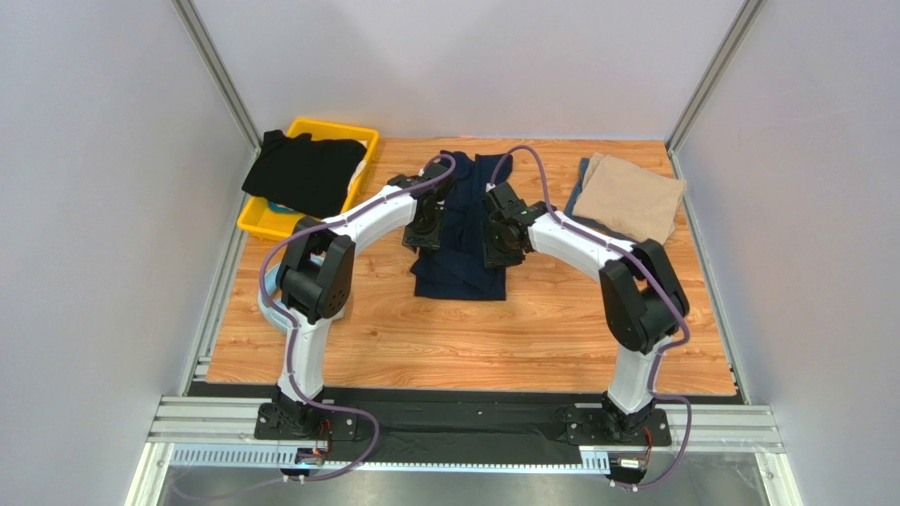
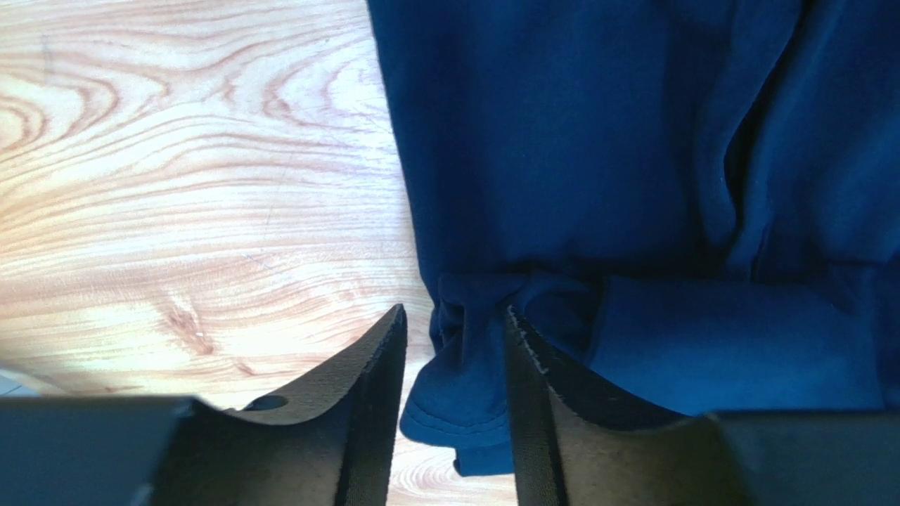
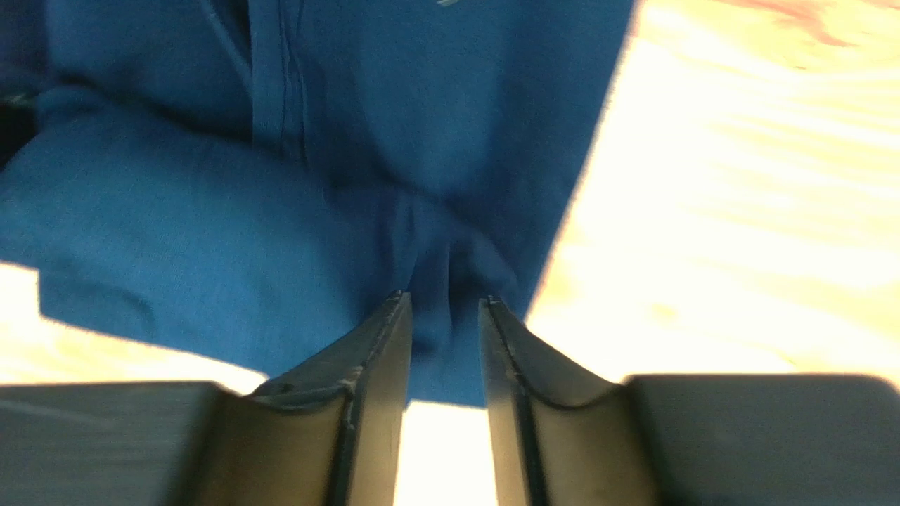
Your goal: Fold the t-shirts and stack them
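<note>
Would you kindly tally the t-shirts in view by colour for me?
Navy t-shirt: 1
Tan t-shirt: 1
Black t-shirt: 1
Total: 3
Not counted: a dark blue cloth edge showing under the tan one; I cannot tell what it is.

The top camera looks down from above and behind the arm bases, taking in the whole light wooden table from its near edge to the far wall. The left wrist camera hangs very close over the table, looking past the left gripper at the left edge of the dark navy cloth t-shirt. The right wrist camera, equally close, looks past the right gripper at the shirt's right edge. All three views share that shirt, mid-table.
</note>
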Motion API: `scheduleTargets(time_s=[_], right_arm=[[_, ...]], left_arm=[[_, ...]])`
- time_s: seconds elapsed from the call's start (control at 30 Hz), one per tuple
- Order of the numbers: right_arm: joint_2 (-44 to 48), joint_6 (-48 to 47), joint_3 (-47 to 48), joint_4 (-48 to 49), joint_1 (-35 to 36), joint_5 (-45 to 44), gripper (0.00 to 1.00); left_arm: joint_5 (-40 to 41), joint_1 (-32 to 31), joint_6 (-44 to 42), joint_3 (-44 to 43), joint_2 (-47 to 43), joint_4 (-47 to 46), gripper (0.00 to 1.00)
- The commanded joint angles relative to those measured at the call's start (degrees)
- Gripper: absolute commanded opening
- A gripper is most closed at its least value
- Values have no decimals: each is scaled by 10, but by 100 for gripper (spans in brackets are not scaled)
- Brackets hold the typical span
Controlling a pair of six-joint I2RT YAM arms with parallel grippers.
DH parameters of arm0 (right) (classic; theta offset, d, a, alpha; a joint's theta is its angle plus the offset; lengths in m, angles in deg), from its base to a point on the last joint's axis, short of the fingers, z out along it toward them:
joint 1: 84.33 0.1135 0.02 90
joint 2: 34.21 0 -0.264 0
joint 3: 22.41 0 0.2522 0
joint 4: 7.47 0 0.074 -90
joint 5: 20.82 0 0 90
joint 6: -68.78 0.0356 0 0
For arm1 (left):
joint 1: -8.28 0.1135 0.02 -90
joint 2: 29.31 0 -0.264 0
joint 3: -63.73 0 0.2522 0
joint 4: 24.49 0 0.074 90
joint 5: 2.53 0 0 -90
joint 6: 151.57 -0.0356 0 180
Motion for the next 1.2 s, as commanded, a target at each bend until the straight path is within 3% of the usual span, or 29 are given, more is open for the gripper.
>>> scheduleTargets(time_s=[0.0,0.23,0.5,0.9,1.17], right_arm=[[105,-16,-33,8,-3,-50,39],[169,-14,-108,7,8,1,45],[128,9,-111,32,46,37,45],[74,10,-59,33,62,48,48],[39,6,-38,32,63,58,48]], left_arm=[[-27,17,15,19,-69,-14,47],[-55,25,52,139,-142,-32,47],[-86,22,84,304,-264,-82,46],[-80,22,95,390,-322,-99,45],[-73,22,94,403,-324,-101,44]])
